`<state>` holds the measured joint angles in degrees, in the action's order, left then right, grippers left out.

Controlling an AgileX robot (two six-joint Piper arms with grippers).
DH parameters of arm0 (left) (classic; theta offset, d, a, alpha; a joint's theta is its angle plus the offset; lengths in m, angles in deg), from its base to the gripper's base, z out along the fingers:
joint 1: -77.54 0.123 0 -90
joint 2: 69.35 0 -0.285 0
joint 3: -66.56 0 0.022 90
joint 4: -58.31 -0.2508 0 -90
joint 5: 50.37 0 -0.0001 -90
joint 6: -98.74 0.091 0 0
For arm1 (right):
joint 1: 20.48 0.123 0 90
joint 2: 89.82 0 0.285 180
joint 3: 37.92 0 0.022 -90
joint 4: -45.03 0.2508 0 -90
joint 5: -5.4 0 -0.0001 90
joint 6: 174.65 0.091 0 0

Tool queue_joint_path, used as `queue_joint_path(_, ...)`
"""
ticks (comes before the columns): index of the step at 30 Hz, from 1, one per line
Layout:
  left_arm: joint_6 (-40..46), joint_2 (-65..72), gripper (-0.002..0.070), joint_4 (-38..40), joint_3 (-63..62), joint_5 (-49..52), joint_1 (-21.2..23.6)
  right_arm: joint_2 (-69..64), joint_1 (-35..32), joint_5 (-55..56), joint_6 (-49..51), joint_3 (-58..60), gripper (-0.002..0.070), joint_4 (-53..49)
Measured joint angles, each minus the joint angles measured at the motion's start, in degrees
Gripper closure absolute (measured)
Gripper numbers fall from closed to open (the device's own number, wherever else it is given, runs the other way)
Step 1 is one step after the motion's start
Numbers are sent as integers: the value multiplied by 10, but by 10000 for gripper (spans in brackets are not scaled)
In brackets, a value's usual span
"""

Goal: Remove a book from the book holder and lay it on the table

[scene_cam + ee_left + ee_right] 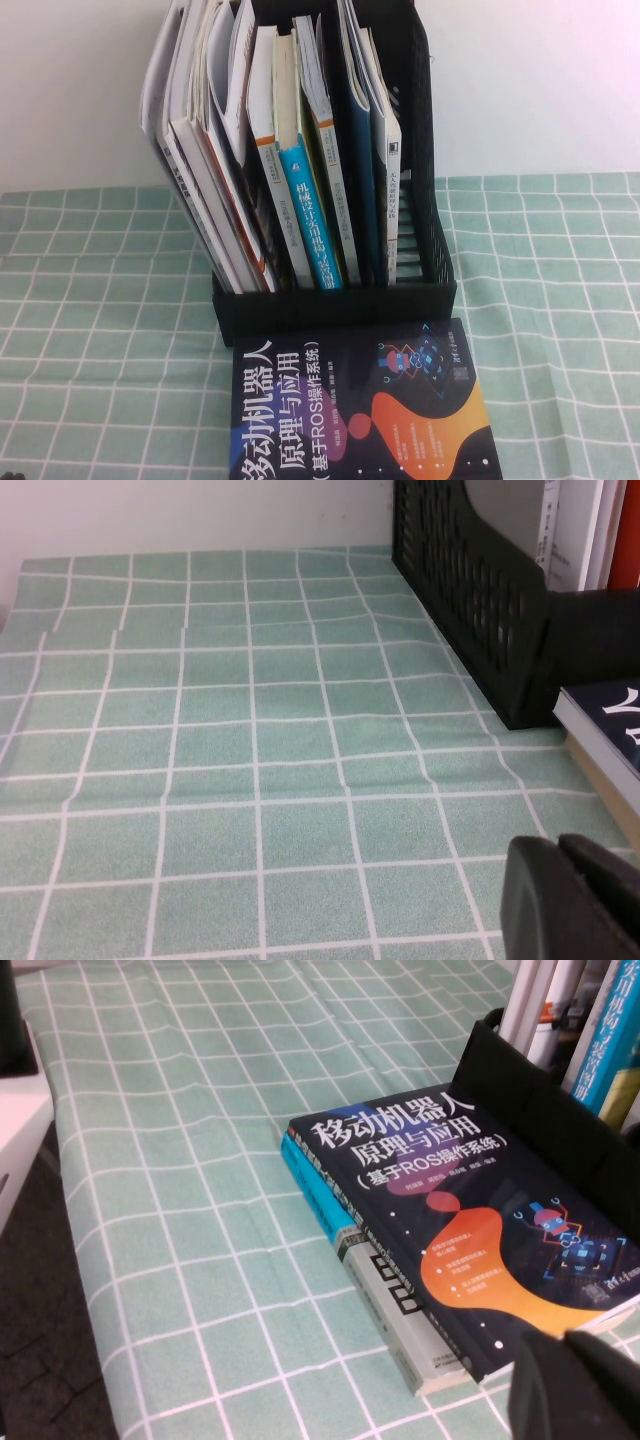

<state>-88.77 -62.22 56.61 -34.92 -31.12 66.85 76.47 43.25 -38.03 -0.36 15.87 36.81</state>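
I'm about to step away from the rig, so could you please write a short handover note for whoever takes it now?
Left hand: low over the table, left of the book holder, holding nothing; it is shut.
Right hand: shut, empty, well above the table, short of the book.
The book lies flat, cover up, on the table in front of the book holder's low front wall; in the right wrist view it rests on another book with a cyan and grey spine.
Done: book out and laid down.
Left: apparently only parking the arms.
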Motion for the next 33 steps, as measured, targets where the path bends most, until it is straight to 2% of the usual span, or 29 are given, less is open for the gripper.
queue_joint_path(12, 0, 0, 678, 0, 0, 0, 0, 3, -3, 6, 0, 3, 678, 0)
queue_joint_path(17, 0, 0, 678, 0, 0, 0, 0, 7, -53, 120, 0, 49, 678, -23)
queue_joint_path(20, 0, 0, 678, 0, 0, 0, 0, 7, -120, 237, 0, 100, 678, -44)
queue_joint_path(23, 0, 0, 678, 0, 0, 0, 0, 7, -219, 364, 0, 154, 678, -46)
queue_joint_path(28, 0, 0, 678, 0, 0, 0, 0, 7, -424, 575, 0, 236, 678, -46)
queue_joint_path(33, 0, 0, 678, 0, 0, 0, 0, 18, -576, 650, 9, 249, 678, -46)
